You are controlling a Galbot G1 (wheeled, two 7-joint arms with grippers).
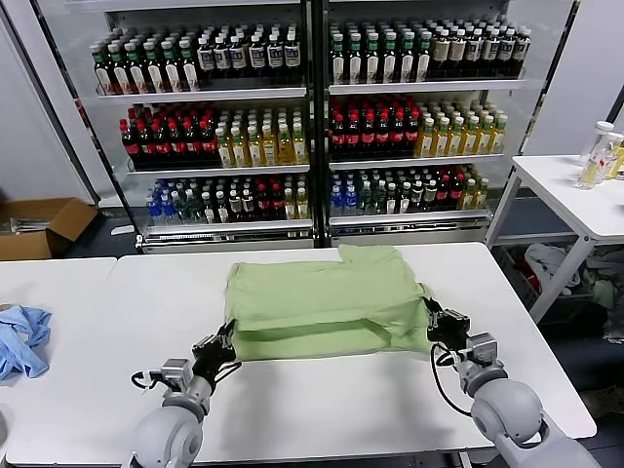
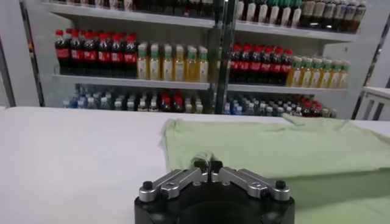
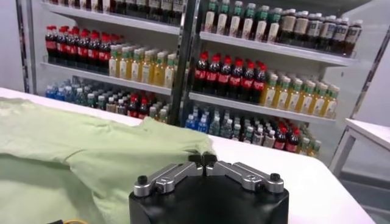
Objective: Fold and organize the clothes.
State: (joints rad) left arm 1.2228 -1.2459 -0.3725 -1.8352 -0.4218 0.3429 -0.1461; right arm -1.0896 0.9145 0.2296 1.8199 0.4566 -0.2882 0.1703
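The light green shirt (image 1: 322,300) lies spread on the white table (image 1: 322,400), already folded once. For a neat next fold, both near corners should probably lift together. The left gripper (image 1: 226,336) and right gripper (image 1: 431,314) are raised above the table at those corners, fingers pinched together, apparently on fabric.

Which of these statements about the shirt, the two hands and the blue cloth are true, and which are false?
1. The green shirt lies on the white table. True.
2. The left hand is at the shirt's near left corner. True.
3. The right hand is parked away from the shirt. False: it is at the shirt's right edge.
4. The light blue cloth lies on top of the shirt. False: it lies apart, far to the left.
5. Both hands have closed fingers. True.
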